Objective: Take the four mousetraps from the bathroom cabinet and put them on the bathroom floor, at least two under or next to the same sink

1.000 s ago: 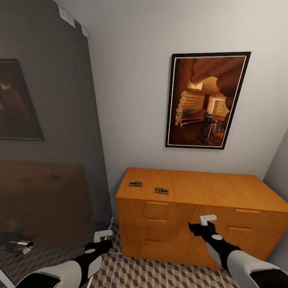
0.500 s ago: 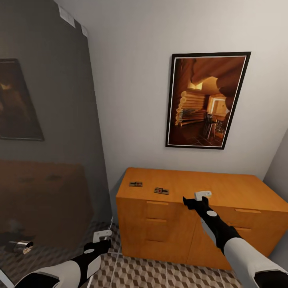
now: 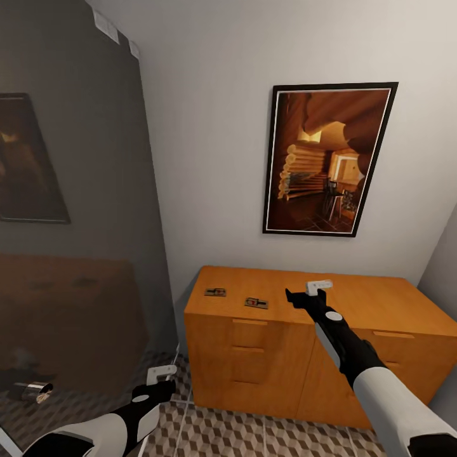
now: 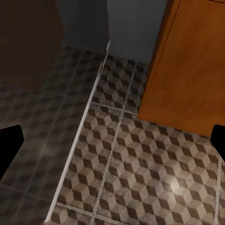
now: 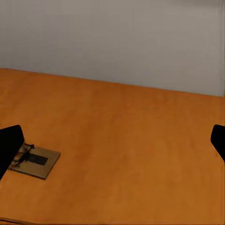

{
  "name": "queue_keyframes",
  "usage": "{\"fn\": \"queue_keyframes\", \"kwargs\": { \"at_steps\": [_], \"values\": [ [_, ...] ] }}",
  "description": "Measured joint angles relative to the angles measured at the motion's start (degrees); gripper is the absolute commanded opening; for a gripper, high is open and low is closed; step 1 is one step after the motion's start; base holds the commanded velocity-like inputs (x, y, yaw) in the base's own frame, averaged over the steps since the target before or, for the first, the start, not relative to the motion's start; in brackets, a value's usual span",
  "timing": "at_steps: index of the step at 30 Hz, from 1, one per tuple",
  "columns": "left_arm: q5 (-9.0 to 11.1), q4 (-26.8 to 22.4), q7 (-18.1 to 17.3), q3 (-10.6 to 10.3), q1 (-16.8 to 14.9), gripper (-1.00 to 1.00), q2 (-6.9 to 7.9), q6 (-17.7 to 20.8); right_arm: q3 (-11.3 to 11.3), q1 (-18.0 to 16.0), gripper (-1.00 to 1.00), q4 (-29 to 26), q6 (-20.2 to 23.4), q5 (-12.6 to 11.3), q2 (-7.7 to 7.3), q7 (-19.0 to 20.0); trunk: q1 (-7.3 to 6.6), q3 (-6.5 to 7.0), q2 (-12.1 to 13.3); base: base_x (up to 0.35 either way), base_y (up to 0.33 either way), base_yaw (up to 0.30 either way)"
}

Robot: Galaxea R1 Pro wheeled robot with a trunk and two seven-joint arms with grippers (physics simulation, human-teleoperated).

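Observation:
Two mousetraps lie on the cabinet [image 3: 355,304] top near its left end, one [image 3: 215,292] further left and one [image 3: 256,303] closer to the middle. My right gripper [image 3: 303,293] hovers over the top just right of the nearer mousetrap, open and holding nothing. In the right wrist view that mousetrap [image 5: 36,161] lies by one finger [image 5: 9,145] on the orange top [image 5: 131,136]. My left gripper [image 3: 165,381] hangs low and open over the cube-patterned bathroom floor [image 4: 140,178] beside the cabinet's side [image 4: 187,61]. The other mousetraps and the sink are out of view.
A dark tinted glass shower panel [image 3: 76,209] stands at the left, its pale threshold strip [image 4: 82,126] crossing the floor. A framed picture [image 3: 327,158] hangs on the white wall above the cabinet. A grey wall [image 3: 444,266] closes off the right.
My right gripper has risen from in front of the drawer fronts to above the cabinet top and drifted left toward the nearer mousetrap. The left arm has stayed put.

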Motion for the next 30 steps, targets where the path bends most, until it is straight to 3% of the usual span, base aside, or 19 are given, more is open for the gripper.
{"fn": "queue_keyframes", "kwargs": {
  "at_steps": [16,23,27,30],
  "values": [
    [0.1,-0.3,0.0,-0.1,0.0,1.0,-0.41,0.0,1.3,-2.2,1.0,-2.0,10.9,1.3,0.04,0.6,0.0,0.0,0.0,0.0,0.0,0.0],
    [0.1,-0.4,-0.1,-0.2,0.0,1.0,-0.5,0.0,6.2,-4.1,1.0,-1.9,12.1,1.5,0.04,3.2,0.0,0.0,0.0,0.0,0.0,0.0],
    [0.1,-1.8,-0.2,-0.4,0.0,1.0,-0.56,0.3,11.8,-4.5,1.0,-1.9,13.8,1.6,0.1,5.0,0.0,0.0,0.0,0.0,0.0,0.0],
    [0.0,-4.3,-0.2,-0.5,0.0,1.0,-0.54,0.6,14.1,-4.6,1.0,-1.9,15.0,1.7,0.11,5.5,0.0,0.0,0.0,0.0,0.0,0.0]
  ]
}}
